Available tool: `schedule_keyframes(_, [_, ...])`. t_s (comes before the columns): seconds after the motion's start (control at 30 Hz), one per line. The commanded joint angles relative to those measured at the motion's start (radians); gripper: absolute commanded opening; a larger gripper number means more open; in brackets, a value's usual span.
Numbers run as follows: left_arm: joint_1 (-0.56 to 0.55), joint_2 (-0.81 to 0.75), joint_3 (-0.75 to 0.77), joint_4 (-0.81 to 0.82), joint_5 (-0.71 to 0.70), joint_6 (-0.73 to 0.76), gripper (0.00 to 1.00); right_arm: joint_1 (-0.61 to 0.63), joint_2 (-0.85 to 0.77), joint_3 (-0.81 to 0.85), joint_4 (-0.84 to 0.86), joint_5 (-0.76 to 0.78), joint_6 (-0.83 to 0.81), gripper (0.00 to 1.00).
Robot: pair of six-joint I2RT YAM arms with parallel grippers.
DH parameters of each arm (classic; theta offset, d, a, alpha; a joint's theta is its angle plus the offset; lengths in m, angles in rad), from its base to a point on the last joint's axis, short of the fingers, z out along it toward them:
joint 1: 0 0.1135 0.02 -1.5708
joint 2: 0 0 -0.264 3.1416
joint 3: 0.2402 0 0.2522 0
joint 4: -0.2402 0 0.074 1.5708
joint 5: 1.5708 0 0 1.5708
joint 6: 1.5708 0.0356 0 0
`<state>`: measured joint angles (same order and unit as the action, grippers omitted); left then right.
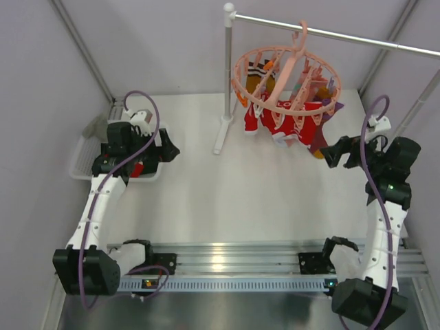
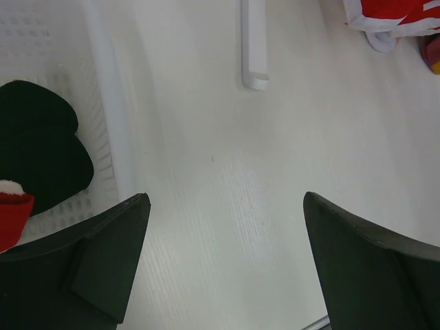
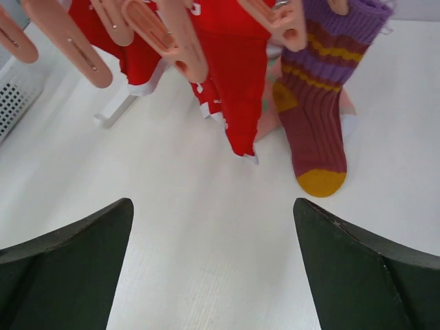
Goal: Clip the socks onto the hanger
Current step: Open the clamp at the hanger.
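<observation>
The salmon-pink round hanger [image 1: 285,72] hangs from the grey rail at the back. Red socks [image 1: 282,124] and a maroon and mustard sock [image 3: 317,117] hang from its clips [image 3: 185,41]. More socks lie in the white basket: a dark one [image 2: 41,151] and a red one [image 2: 12,216]. My left gripper [image 1: 170,149] is open and empty, just right of the basket; in its wrist view [image 2: 223,234] only bare table lies between the fingers. My right gripper [image 1: 328,152] is open and empty, right of and below the hanging socks; it also shows in its wrist view [image 3: 213,234].
The white mesh basket [image 1: 86,148] stands at the left edge of the table. The grey rail [image 1: 357,40] crosses the back on a pole [image 1: 227,75] with a white foot [image 2: 253,48]. Grey walls close in both sides.
</observation>
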<state>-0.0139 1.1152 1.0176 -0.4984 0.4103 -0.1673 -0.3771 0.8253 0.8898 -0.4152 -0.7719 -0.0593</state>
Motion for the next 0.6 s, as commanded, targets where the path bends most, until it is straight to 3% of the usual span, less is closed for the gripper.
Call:
schedule_keyframes(0.0, [0.003, -0.038, 0.018, 0.075, 0.025, 0.037, 0.98, -0.094, 0.047, 0.041, 0.076, -0.104, -0.004, 0.97])
schedule_keyframes(0.07, [0.005, -0.055, 0.009, 0.102, 0.089, 0.089, 0.98, -0.172, 0.089, 0.078, 0.117, -0.145, 0.009, 0.95])
schedule_keyframes(0.13, [0.003, -0.072, -0.008, 0.126, 0.25, 0.13, 0.98, -0.238, 0.156, 0.103, 0.195, -0.219, 0.042, 0.91])
schedule_keyframes(0.2, [0.003, -0.089, -0.033, 0.194, 0.418, 0.181, 0.98, -0.261, 0.228, 0.141, 0.254, -0.28, 0.053, 0.82])
schedule_keyframes(0.3, [0.003, -0.121, -0.083, 0.321, 0.56, 0.169, 0.98, -0.256, 0.303, 0.19, 0.361, -0.305, 0.134, 0.78])
schedule_keyframes(0.37, [0.003, -0.135, -0.114, 0.392, 0.597, 0.128, 0.98, -0.238, 0.325, 0.196, 0.488, -0.297, 0.203, 0.74])
schedule_keyframes(0.57, [-0.014, -0.146, -0.181, 0.604, 0.679, 0.108, 0.98, -0.116, 0.354, 0.199, 0.631, -0.195, 0.225, 0.56])
